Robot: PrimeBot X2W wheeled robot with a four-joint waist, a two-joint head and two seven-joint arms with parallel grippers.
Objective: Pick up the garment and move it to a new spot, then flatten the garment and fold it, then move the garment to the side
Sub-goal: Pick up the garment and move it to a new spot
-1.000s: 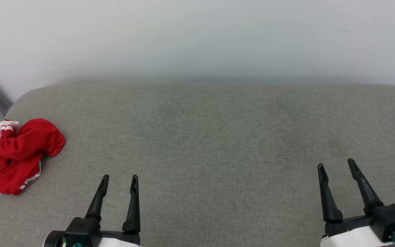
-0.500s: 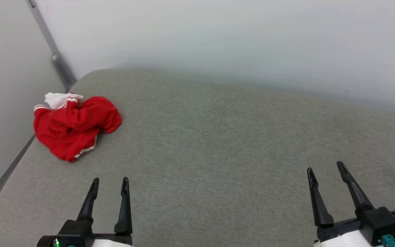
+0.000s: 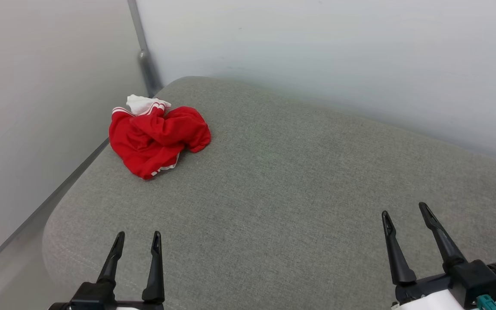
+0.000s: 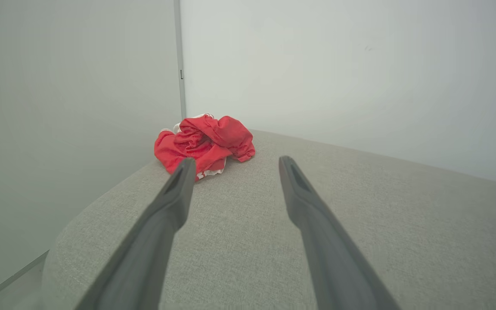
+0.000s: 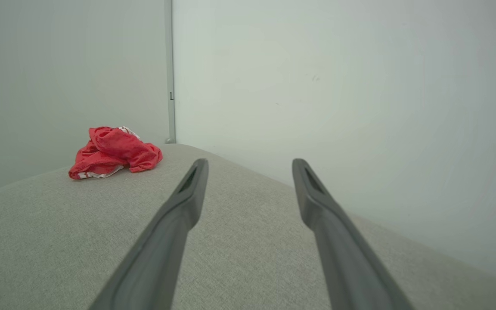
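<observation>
The garment [image 3: 157, 137] lies crumpled in a red heap with a bit of white sleeve and striped trim, near the far left corner of the grey cushioned surface [image 3: 299, 181]. Its graphic is hidden in the folds. My left gripper [image 3: 138, 235] stands open at the lower left, well short of the heap and holding nothing. In the left wrist view the garment [image 4: 207, 143] sits ahead, just beyond the left fingertip. My right gripper [image 3: 404, 210] is open at the lower right, far from the cloth. The right wrist view has the garment [image 5: 114, 153] far off to the left.
Pale walls close the surface on the left and back, meeting at a grey corner strip [image 3: 144, 60]. The cushion's rounded left edge [image 3: 54, 219] drops to a narrow floor gap beside the wall. Bare grey fabric stretches between the grippers and the garment.
The head camera has swung left, so the garment and the wall corner now sit nearer the picture's middle. Both grippers keep their open stance at the bottom.
</observation>
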